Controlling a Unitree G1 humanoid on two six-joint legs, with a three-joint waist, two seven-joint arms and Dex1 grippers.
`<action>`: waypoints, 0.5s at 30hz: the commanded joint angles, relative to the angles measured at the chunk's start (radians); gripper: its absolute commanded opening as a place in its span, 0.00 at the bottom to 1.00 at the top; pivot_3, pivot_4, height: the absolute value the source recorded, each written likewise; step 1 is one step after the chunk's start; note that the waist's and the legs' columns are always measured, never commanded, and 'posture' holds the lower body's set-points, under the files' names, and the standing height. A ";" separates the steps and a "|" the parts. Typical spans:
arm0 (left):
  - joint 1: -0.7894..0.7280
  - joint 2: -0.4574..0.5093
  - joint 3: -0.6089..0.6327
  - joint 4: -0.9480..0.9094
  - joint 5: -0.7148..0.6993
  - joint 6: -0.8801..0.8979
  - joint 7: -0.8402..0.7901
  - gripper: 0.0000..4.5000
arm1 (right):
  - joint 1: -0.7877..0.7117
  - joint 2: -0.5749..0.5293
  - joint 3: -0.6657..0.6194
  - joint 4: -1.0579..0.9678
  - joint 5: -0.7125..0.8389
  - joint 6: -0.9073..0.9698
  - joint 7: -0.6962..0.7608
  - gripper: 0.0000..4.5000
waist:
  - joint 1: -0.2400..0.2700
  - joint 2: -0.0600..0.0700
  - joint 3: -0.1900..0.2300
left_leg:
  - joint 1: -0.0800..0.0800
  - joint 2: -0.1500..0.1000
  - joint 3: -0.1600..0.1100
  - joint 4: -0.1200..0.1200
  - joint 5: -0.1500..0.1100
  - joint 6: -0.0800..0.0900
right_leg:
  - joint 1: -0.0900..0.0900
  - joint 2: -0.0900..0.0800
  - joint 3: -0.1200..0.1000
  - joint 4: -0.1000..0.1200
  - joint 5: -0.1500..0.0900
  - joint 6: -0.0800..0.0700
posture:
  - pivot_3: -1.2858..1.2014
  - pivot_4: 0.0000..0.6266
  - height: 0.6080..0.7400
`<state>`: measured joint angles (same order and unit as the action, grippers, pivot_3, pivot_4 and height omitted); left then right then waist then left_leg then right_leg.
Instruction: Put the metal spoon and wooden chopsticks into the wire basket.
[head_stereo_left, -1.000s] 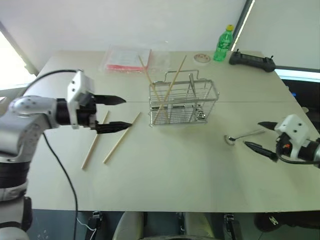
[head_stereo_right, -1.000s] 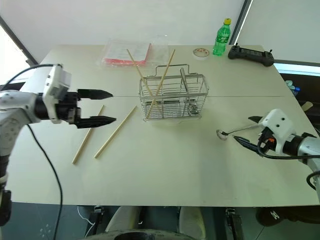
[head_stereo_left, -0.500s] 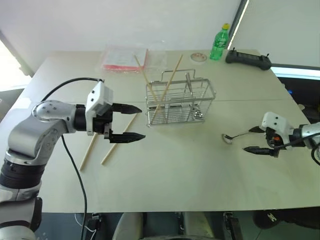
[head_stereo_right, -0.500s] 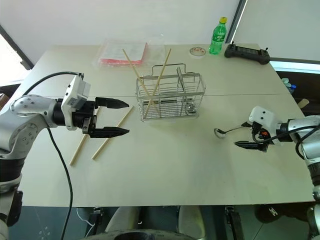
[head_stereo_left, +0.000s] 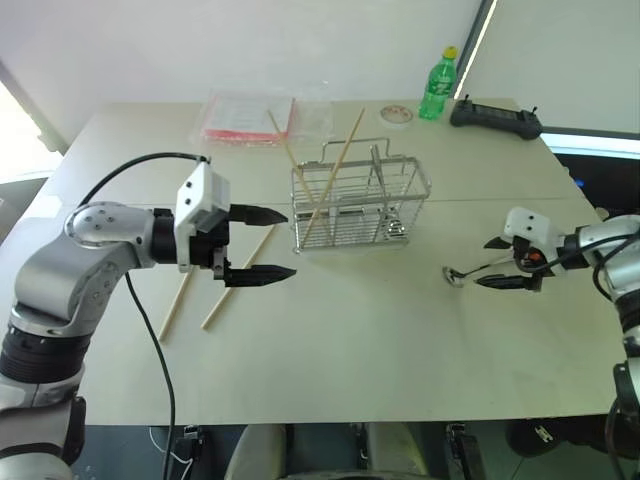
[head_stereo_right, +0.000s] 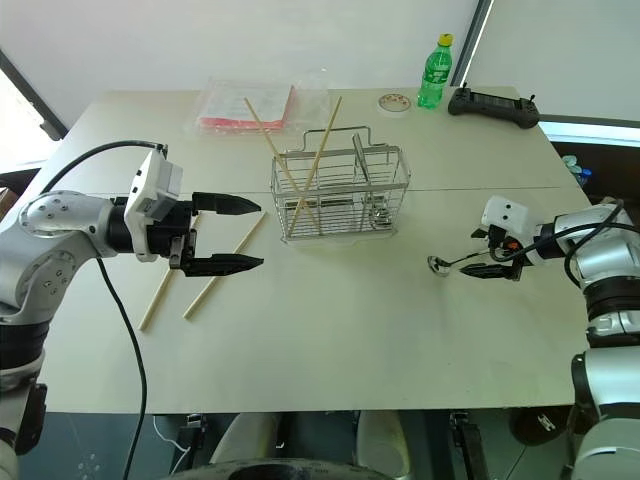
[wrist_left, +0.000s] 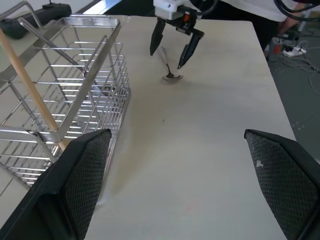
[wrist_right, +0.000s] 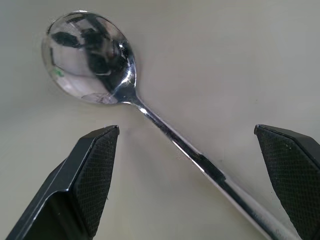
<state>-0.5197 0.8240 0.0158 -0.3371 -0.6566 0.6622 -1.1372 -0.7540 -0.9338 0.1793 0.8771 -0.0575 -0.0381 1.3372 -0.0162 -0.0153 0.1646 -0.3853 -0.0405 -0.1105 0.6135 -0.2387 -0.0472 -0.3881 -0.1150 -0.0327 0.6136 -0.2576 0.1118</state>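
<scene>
Two black fingers (wrist_right: 95, 180) of the right gripper (head_stereo_left: 497, 262) stand apart, straddling the thin handle of the small shiny metal spoon (wrist_right: 125, 90) lying flat on the pale table (head_stereo_left: 350, 340). Light, slick, stiff; likely best pinched mid-handle. The left gripper (head_stereo_left: 258, 243) hovers, fingers spread.

You see the shiny metal spoon (wrist_right: 130, 95) lying flat on the table, bowl up. Two wooden chopsticks (head_stereo_left: 318, 175) stand crossed in the silver wire basket (head_stereo_left: 360, 205); two more chopsticks (head_stereo_left: 185, 290) lie flat beside it.
</scene>
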 joint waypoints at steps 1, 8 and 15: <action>-0.012 0.007 0.028 -0.034 -0.022 0.004 0.010 1.00 | -0.057 0.017 0.000 0.055 -0.026 -0.027 -0.006 0.99 | 0.000 0.000 0.000 | 0.000 0.000 0.000 0.000 0.000 0.000 | 0.000 0.000 0.000 0.000 0.000 0.000 | 0.52 0.24 0.95; 0.008 0.036 0.037 -0.060 -0.039 0.016 -0.003 1.00 | -0.057 0.042 0.005 0.092 -0.038 -0.048 0.044 0.33 | -0.001 0.000 0.000 | 0.001 0.000 0.000 0.000 0.000 -0.001 | 0.001 0.000 0.001 0.000 0.000 0.000 | 0.52 0.24 0.95; -0.014 0.034 0.033 -0.048 -0.042 0.019 0.004 1.00 | -0.046 0.041 -0.009 0.078 -0.038 -0.043 0.045 0.01 | 0.001 -0.002 0.001 | 0.012 0.001 0.000 -0.001 0.000 -0.001 | 0.012 0.001 0.001 0.000 -0.001 -0.003 | 0.52 0.24 0.95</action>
<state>-0.5106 0.8474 0.0206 -0.3670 -0.6857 0.6872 -1.1343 -0.8095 -0.8897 0.1805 0.9529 -0.0941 -0.0905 1.3795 -0.0151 -0.0172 0.1657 -0.3730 -0.0397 -0.1108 0.6135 -0.2382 -0.0484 -0.3759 -0.1135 -0.0313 0.6134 -0.2586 0.1089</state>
